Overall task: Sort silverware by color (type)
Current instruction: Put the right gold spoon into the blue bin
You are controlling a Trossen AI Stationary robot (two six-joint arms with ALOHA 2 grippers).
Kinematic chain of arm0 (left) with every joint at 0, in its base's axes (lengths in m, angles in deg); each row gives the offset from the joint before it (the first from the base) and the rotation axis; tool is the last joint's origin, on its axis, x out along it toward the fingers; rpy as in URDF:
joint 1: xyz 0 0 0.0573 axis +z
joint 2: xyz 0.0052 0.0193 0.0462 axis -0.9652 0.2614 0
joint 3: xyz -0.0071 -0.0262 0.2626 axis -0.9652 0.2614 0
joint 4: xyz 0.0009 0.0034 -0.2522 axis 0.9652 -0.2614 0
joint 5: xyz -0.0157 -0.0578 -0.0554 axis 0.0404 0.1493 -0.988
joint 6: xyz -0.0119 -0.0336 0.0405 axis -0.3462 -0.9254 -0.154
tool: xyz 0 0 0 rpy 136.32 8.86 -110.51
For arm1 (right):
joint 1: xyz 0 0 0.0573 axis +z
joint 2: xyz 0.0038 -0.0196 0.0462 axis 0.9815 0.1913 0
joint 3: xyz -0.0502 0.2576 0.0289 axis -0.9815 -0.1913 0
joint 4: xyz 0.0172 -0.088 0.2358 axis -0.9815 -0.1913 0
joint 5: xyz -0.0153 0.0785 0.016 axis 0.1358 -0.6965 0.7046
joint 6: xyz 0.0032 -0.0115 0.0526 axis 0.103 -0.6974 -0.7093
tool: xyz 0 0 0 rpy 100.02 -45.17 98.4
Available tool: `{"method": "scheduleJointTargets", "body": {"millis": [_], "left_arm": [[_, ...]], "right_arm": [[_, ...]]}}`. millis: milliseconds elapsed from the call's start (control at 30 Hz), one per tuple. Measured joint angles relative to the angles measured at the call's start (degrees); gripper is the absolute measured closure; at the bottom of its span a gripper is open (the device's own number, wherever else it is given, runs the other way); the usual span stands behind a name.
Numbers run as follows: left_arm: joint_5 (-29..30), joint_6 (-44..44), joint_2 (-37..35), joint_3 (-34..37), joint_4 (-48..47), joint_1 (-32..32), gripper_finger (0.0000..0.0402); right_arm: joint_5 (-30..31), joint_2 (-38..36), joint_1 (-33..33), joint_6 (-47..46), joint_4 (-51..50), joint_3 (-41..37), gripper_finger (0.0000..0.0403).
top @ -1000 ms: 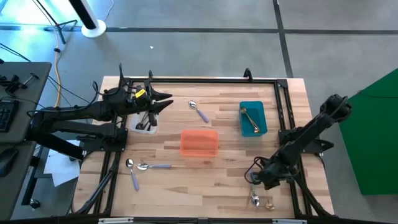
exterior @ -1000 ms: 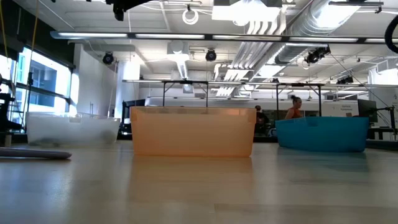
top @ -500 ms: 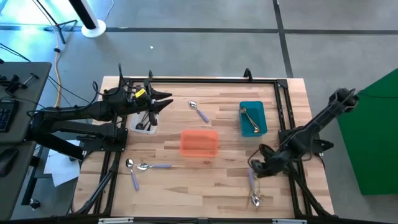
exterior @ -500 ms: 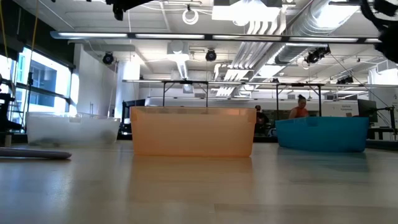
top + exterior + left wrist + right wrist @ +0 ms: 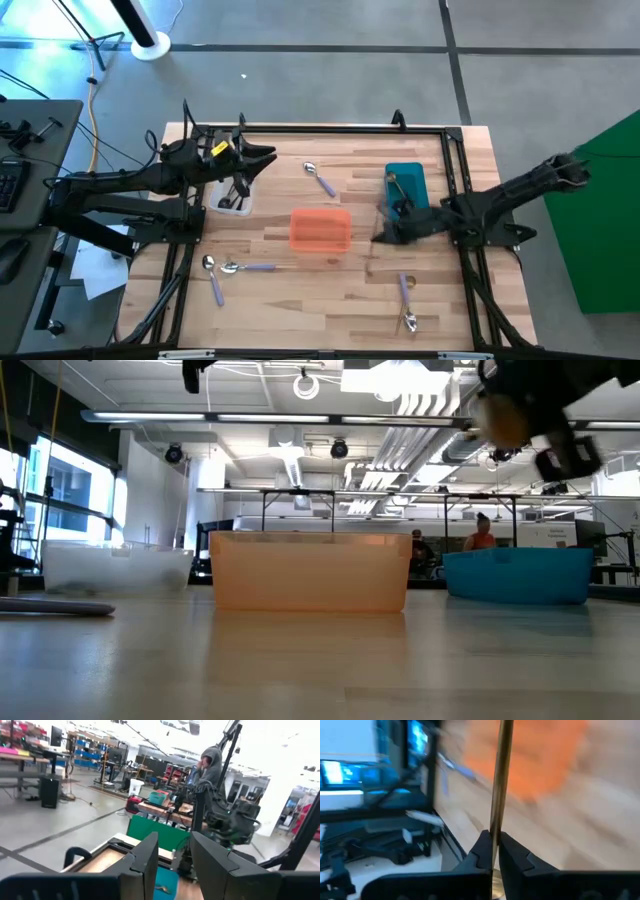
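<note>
The right arm's fingers (image 5: 492,851) are pinched shut on a thin gold spoon (image 5: 499,780), whose long handle runs straight out ahead of them. In the high view that gripper (image 5: 388,230) hangs over the wooden table (image 5: 280,290), between the translucent orange bin (image 5: 320,229) and the teal bin (image 5: 407,190) that already holds gold pieces. The teal bin lies just beside the fingers, on the far side, so this arm is nearer. The left arm's fingers (image 5: 172,865) stand parted and empty over the clear bin (image 5: 232,196).
</note>
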Motion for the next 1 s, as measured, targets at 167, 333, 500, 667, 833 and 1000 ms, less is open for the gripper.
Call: {"method": "scheduleJointTargets", "body": {"millis": [167,333,500,667,833,1000], "left_arm": [[0.0,-2.9,0.0,0.0,-0.1,0.0,0.0296],[0.0,-8.4,0.0,0.0,0.3,0.0,0.0296],[-3.2,-10.5,0.0,0.0,2.8,0.0,0.0296],[-7.5,-13.0,0.0,-0.3,4.0,0.0,0.0296],[-14.5,-10.7,1.1,-1.9,2.0,-0.1,0.0296],[-16.3,-4.0,2.6,-4.6,-1.7,-1.2,0.0296]], "right_arm": [[0.1,0.0,-7.7,11.9,5.3,0.6,0.0403],[-0.6,0.0,-12.8,23.4,4.9,5.9,0.0403],[-0.4,1.0,-16.6,34.3,-1.8,14.5,0.0403],[-0.6,5.3,-19.5,43.6,-8.9,23.4,0.0403],[-2.6,11.5,-20.7,52.6,-9.9,31.0,0.0403],[-5.2,17.6,-21.0,59.5,-10.0,37.2,0.0403]]}}
